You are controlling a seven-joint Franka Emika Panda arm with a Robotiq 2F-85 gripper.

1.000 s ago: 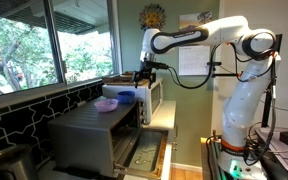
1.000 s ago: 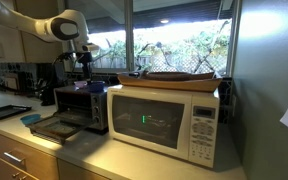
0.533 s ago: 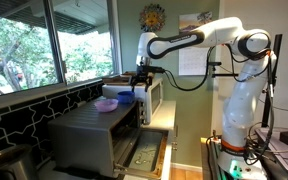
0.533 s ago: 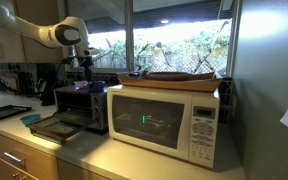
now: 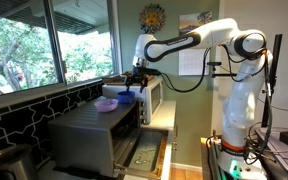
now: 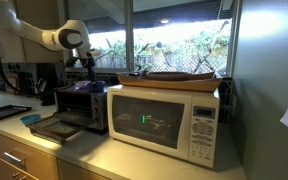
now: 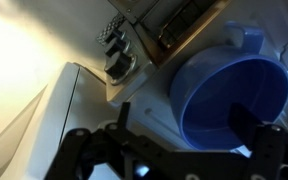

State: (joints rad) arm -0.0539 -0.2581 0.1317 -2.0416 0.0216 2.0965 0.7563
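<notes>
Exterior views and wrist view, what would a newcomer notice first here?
The white arm reaches across the room, its open claw hanging just above a blue bowl on top of the toaster oven. The oven's door is dropped open. In an exterior view, a microwave beside it fills the foreground.
</notes>
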